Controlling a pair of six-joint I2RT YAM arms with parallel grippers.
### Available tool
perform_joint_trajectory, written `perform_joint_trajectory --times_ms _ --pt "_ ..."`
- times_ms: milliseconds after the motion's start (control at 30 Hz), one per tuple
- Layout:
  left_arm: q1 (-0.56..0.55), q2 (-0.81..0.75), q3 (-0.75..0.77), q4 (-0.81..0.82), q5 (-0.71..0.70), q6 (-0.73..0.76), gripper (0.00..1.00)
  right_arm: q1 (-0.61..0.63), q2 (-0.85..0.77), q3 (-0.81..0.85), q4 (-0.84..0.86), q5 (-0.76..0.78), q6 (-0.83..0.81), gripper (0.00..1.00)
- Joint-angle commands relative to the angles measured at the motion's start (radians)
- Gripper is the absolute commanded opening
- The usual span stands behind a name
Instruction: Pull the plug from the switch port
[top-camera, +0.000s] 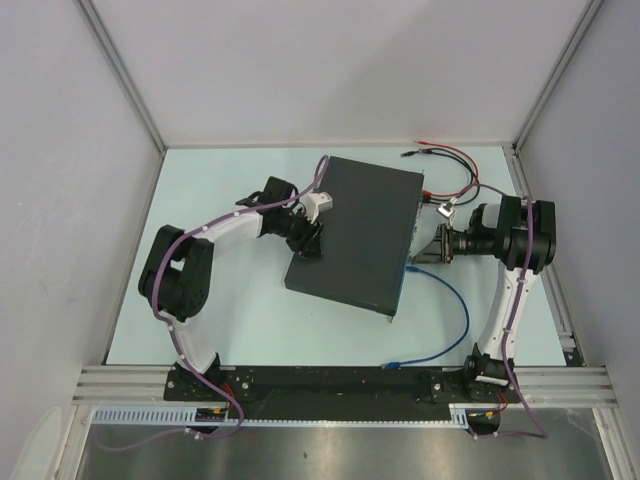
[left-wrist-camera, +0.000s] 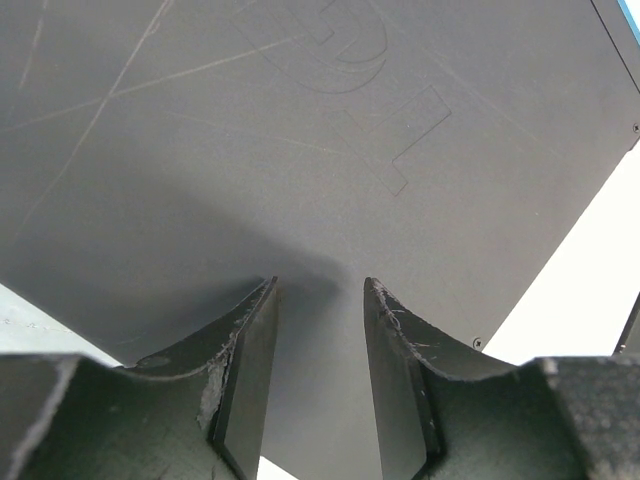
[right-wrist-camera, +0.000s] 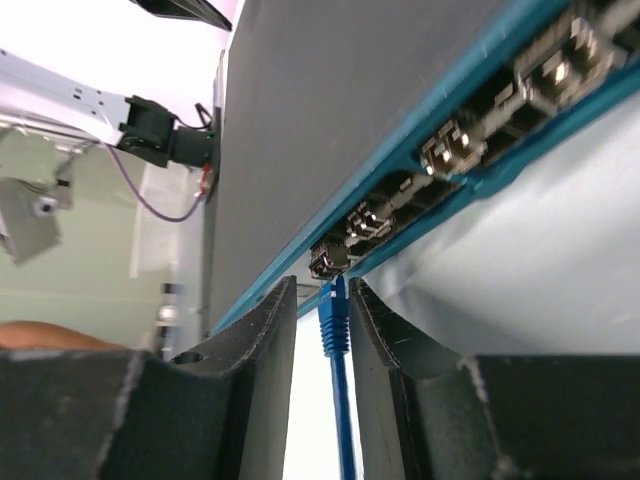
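The switch (top-camera: 355, 235) is a large flat dark-grey box lying askew mid-table, its bluish port edge (top-camera: 412, 225) facing right. A blue cable (top-camera: 462, 310) runs from that edge near my right gripper (top-camera: 418, 256). In the right wrist view the blue plug (right-wrist-camera: 333, 320) stands between my right fingers, its tip at a port (right-wrist-camera: 330, 260) on the switch's teal face; it lies against the right finger with a gap on the left. I cannot tell whether it is seated. My left gripper (top-camera: 310, 240) is open over the switch's top (left-wrist-camera: 300, 120) near its left edge, with nothing between its fingers (left-wrist-camera: 250, 350).
Red and black wires (top-camera: 445, 155) lie at the back right. The blue cable's free end (top-camera: 392, 364) lies near the front rail. More ports (right-wrist-camera: 450, 150) line the switch's face. Grey walls enclose the table.
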Motion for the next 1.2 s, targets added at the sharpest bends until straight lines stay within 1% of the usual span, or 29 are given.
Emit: perform_joint_trajectory --times_ms 0,67,100,200,267,300,333,467,600,767,800,833,867,900,933,967,1000,1033,1067,1100,1133,1167 --pt "-0.018 0.012 0.001 -0.016 -0.031 0.036 0.46 -0.024 0.103 -0.028 -0.323 -0.061 -0.222 0.32" --pt "-0.021 0.012 0.001 -0.015 -0.033 0.036 0.46 -0.025 0.107 -0.028 -0.307 -0.061 -0.211 0.31" --pt "-0.024 0.012 0.0 -0.016 -0.034 0.036 0.46 -0.027 0.107 -0.028 -0.298 -0.059 -0.181 0.31" --pt "-0.027 0.009 -0.005 -0.019 -0.037 0.04 0.46 -0.027 0.107 -0.028 -0.281 -0.056 -0.166 0.31" --pt "-0.027 0.006 -0.008 -0.022 -0.042 0.043 0.46 -0.027 0.098 -0.028 -0.296 -0.044 -0.191 0.32" --pt "-0.027 0.006 -0.006 -0.025 -0.042 0.045 0.46 -0.028 0.09 -0.028 -0.309 -0.039 -0.241 0.32" --pt "-0.029 0.006 -0.006 -0.027 -0.042 0.046 0.46 -0.033 0.081 -0.028 -0.327 -0.033 -0.252 0.33" --pt "-0.029 0.004 -0.003 -0.044 -0.048 0.056 0.46 -0.051 0.005 -0.018 -0.326 -0.071 -0.242 0.34" --pt "-0.029 0.001 0.003 -0.062 -0.057 0.071 0.46 -0.068 -0.119 0.038 -0.326 -0.09 -0.194 0.34" --pt "-0.029 0.001 0.013 -0.085 -0.06 0.086 0.47 -0.084 -0.224 0.126 -0.32 -0.058 -0.101 0.35" --pt "-0.029 0.004 0.018 -0.088 -0.06 0.089 0.47 -0.087 -0.238 0.138 -0.281 -0.047 -0.075 0.34" --pt "-0.029 0.008 0.024 -0.096 -0.06 0.088 0.47 -0.09 -0.287 0.14 -0.22 -0.015 -0.03 0.34" --pt "-0.029 0.014 0.035 -0.097 -0.057 0.091 0.47 -0.091 -0.322 0.134 -0.113 0.017 0.233 0.34" --pt "-0.027 0.018 0.041 -0.099 -0.053 0.089 0.47 -0.088 -0.365 0.071 0.211 0.064 0.399 0.33" --pt "-0.027 0.021 0.049 -0.099 -0.051 0.089 0.47 -0.087 -0.49 0.022 0.41 0.232 0.605 0.33" --pt "-0.027 0.03 0.053 -0.099 -0.047 0.088 0.47 -0.087 -0.541 -0.062 0.686 0.338 0.807 0.35" --pt "-0.027 0.032 0.058 -0.097 -0.042 0.086 0.47 -0.087 -0.59 -0.073 0.751 0.537 0.841 0.4" --pt "-0.027 0.034 0.069 -0.096 -0.04 0.085 0.47 -0.081 -0.645 -0.078 0.798 0.636 0.861 0.42" --pt "-0.027 0.037 0.072 -0.094 -0.039 0.079 0.47 -0.078 -0.672 -0.081 0.867 0.704 0.87 0.45" --pt "-0.026 0.038 0.075 -0.087 -0.039 0.074 0.47 -0.082 -0.695 -0.095 0.894 0.709 0.855 0.47" --pt "-0.026 0.038 0.079 -0.082 -0.039 0.071 0.47 -0.081 -0.736 -0.106 0.903 0.677 0.82 0.49" --pt "-0.024 0.034 0.081 -0.079 -0.036 0.063 0.47 -0.073 -0.753 -0.118 0.876 0.647 0.703 0.51"
